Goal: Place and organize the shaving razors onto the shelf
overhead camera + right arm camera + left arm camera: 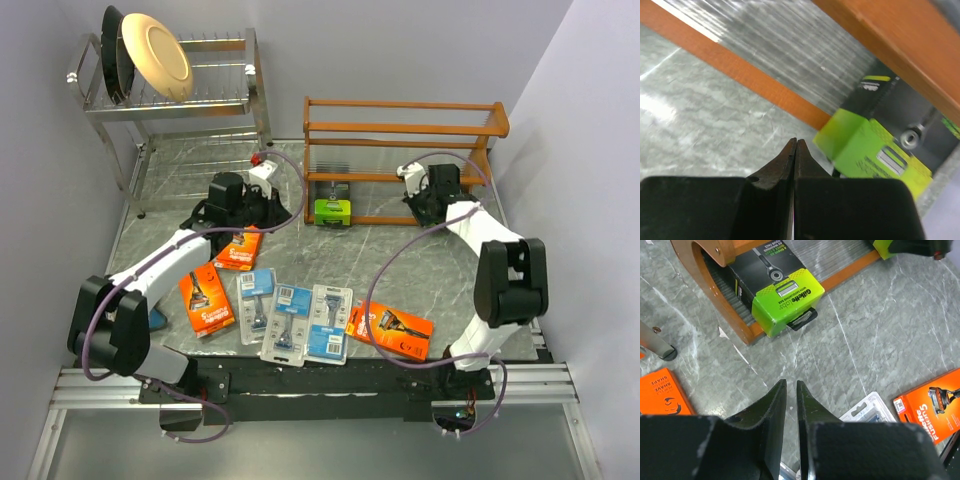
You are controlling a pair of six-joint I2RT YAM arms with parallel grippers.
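While the shelf (405, 128) carries a lime-green box (785, 300) at the left end of its bottom tier, long axis front to back and nose past the front rail, six razor packs (287, 325) lie on the tabletop (330, 255) before it. Nearest the shelf, an orange pack (238, 250) sits beside the left arm, to the left of the left fingers (775, 405), which are a slit apart and empty. The right fingers (782, 162), pressed shut, hold nothing.
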